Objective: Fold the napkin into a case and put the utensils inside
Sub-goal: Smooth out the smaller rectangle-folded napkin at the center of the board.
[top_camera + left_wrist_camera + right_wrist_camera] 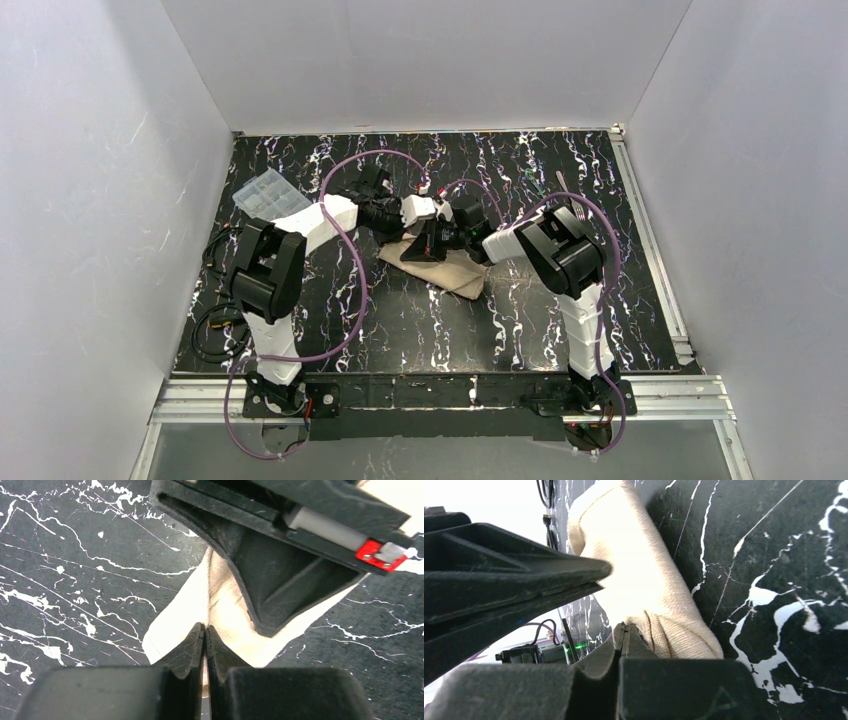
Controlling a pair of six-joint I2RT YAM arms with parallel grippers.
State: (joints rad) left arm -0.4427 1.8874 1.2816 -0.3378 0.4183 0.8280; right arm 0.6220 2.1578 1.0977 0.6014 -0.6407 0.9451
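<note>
You are working at the middle of the black, white-veined marble-pattern table [420, 330], a little nearer its far edge than its near one. The tan-beige cloth napkin [455, 272] is lying there, gathered into a thick, elongated bundle that is running diagonally. One end is pointing toward the table's right edge, and the other is sitting under the two wrists.

Your left gripper [205, 630] is reaching in from the left with its jaws pressed together. In the left wrist view a sliver of pale cloth is showing between them, so it is pinching the napkin along a fold.

Your right gripper [623, 629] is coming in from the right and meeting the left one over the cloth, the two almost touching. Its jaws are also standing closed, with the napkin's rounded fold bunching right against their tips, so it is gripping the cloth too.

A clear plastic compartment box [262, 192] is sitting toward the table's far left corner, well apart from the napkin. A thin silver metal utensil [562, 184] is lying toward the far right, too small for you to tell which kind.
</note>
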